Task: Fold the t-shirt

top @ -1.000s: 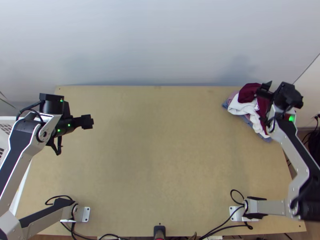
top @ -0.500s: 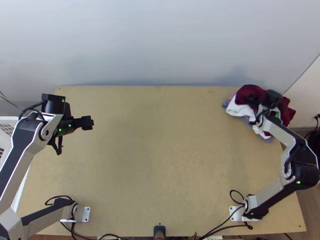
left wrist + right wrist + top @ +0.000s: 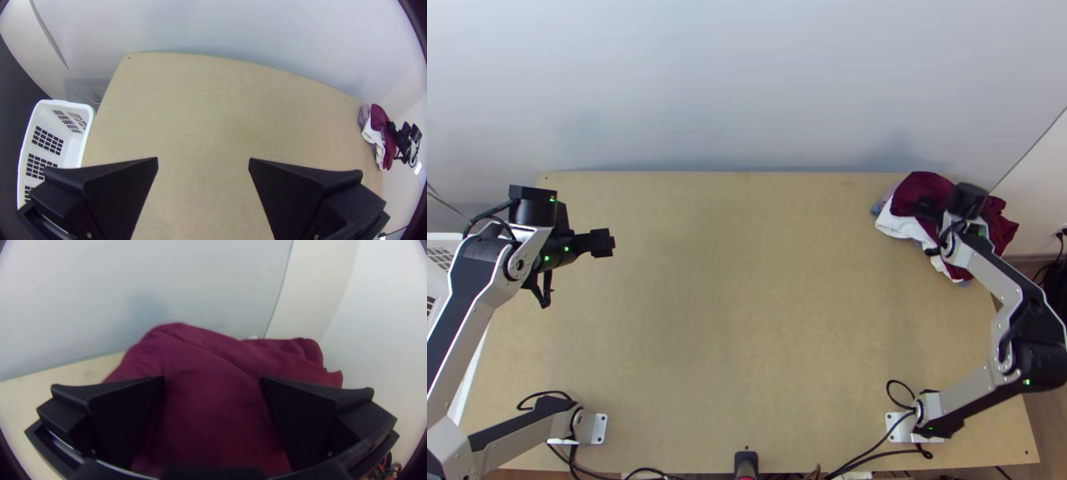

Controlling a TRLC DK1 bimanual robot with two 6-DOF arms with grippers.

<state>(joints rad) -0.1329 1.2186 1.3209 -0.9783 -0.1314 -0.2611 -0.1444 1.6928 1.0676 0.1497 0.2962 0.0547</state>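
"Where's the maroon garment (image 3: 913, 189)?"

"Bunched over white cloth (image 3: 901, 226), at the table's (image 3: 747, 320) far right corner."

"Grippers?"

"Right gripper (image 3: 929, 230) wide open at that corner; left gripper (image 3: 579, 274) open above the table's left side."

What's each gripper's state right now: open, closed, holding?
Left gripper: open, nothing between its fingers.
Right gripper: open at the maroon cloth, not closed on it.

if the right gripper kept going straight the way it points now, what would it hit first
The bunched dark red cloth, which fills the space between the open jaws of the right gripper in its wrist view. How close it is, or whether they already touch, I can't tell.
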